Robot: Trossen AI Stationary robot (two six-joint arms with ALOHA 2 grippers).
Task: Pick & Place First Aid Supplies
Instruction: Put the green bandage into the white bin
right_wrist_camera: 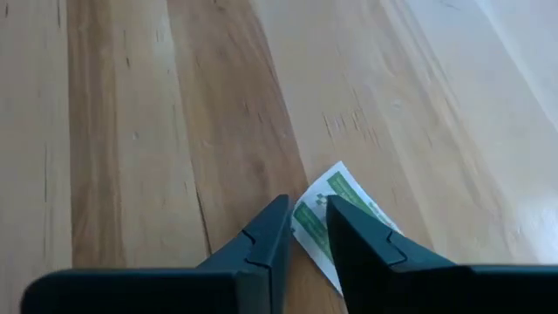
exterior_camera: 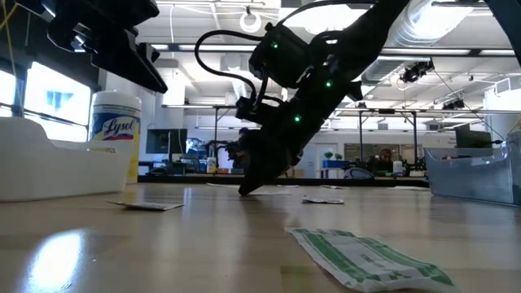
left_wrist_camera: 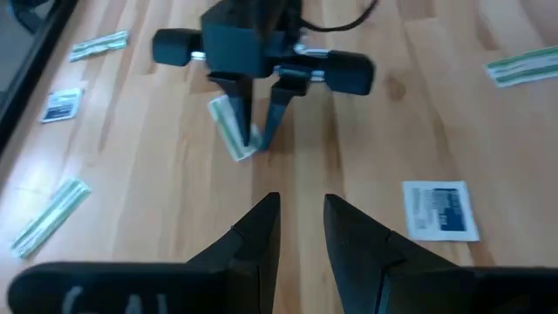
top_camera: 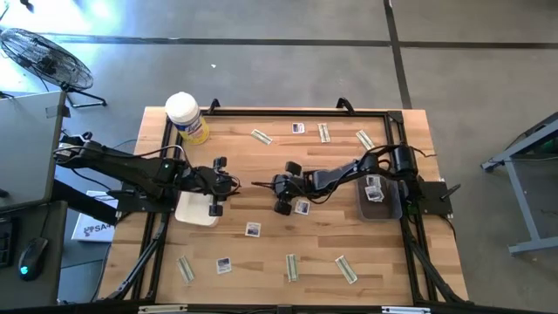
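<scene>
Wrapped strip (right_wrist_camera: 336,209) (green print, flat on table (right_wrist_camera: 131,131)): lies between the right gripper (right_wrist_camera: 307,228) fingertips, which are narrowed around its end; whether grasped cannot be told.

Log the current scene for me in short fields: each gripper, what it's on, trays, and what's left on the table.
right gripper: low at table centre, fingers closing around a green-striped strip; grip not confirmed
left gripper: above the white tray, fingers slightly apart, holding nothing, facing the right arm
grey tray: by the right arm's base, white square packets inside
loose supplies: strips and white squares scattered on the wooden table
canister: far left corner, upright
</scene>
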